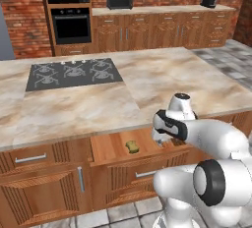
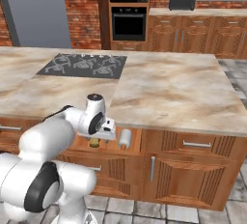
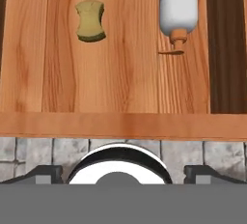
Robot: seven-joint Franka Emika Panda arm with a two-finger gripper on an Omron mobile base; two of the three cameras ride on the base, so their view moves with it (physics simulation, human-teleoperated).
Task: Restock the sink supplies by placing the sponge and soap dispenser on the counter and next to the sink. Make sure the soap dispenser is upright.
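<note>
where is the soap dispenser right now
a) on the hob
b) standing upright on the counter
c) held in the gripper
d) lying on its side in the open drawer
d: the hand view shows the soap dispenser lying flat on the wooden floor of the open drawer, apart from the sponge.

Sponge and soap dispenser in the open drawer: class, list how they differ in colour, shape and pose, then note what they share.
The sponge is yellow-olive; the soap dispenser is pale white-grey. The sponge is a short oblong with a pinched middle; the soap dispenser is a longer bottle with a narrow pump. The sponge lies flat; the soap dispenser lies on its side, not upright. Both rest apart in the wooden drawer.
</note>
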